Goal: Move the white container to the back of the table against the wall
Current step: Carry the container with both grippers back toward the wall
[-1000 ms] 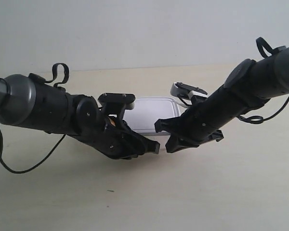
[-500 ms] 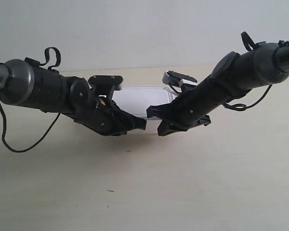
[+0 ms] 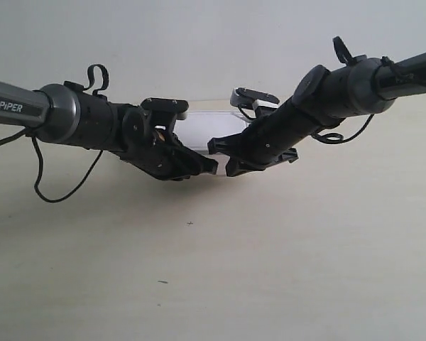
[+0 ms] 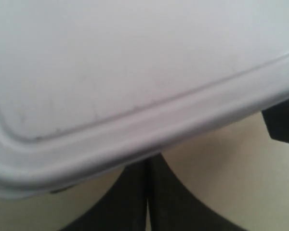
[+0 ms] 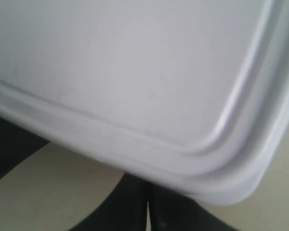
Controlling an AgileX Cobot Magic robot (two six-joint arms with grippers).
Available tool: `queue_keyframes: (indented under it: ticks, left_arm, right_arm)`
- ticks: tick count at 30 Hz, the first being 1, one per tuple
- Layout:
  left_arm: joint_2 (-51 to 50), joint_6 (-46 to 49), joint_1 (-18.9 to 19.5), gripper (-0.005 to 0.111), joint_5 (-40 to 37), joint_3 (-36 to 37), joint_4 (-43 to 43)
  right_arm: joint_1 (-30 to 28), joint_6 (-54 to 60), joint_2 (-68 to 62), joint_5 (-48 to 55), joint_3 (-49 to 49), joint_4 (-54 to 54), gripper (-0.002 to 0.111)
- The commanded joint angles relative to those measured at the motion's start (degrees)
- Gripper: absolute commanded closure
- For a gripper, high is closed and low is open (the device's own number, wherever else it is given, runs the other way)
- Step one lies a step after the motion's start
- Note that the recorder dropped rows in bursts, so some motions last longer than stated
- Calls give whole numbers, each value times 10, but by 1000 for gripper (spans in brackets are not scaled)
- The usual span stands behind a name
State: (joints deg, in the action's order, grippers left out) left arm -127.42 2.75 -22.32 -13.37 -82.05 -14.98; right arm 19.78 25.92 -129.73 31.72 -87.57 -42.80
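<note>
The white container point(image 3: 214, 129) sits on the table point(image 3: 270, 256) close to the wall point(image 3: 199, 42), mostly hidden behind both arms. Its rimmed lid point(image 4: 135, 72) fills the left wrist view, and the lid point(image 5: 135, 67) fills the right wrist view too. My left gripper point(image 4: 147, 166) is shut, its fingertips tucked under the lid's near rim. My right gripper point(image 5: 147, 187) is shut as well, its tips under the rim by a rounded corner. In the exterior view the two gripper tips point(image 3: 211, 165) point(image 3: 226, 155) meet at the container's near side.
A black cable point(image 3: 50, 192) droops onto the table from the arm at the exterior view's left. Another cable loop point(image 3: 341, 135) hangs from the arm at the right. The other gripper's dark finger point(image 4: 282, 125) shows at the edge of the left wrist view.
Both arms have reached farther toward the wall, and the white container has slid back with them. It now lies near the wall's base.
</note>
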Motion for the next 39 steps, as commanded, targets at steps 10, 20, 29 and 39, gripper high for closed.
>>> queue_keyframes:
  ticks: [10, 20, 29, 39]
  left_arm:
    - [-36, 2, 41, 107, -5, -66, 13]
    - [-80, 24, 50, 107, -26, -145, 22]
    - [-106, 33, 59, 107, -46, -196, 44]
    - [-121, 34, 73, 107, -31, -207, 56]
  right_arm:
    - [-8, -31, -66, -3, -113, 19, 108]
    - [-13, -71, -115, -3, -199, 59, 108]
    - [-13, -85, -143, -4, -248, 74, 108]
    - [-31, -101, -163, -14, -290, 75, 108]
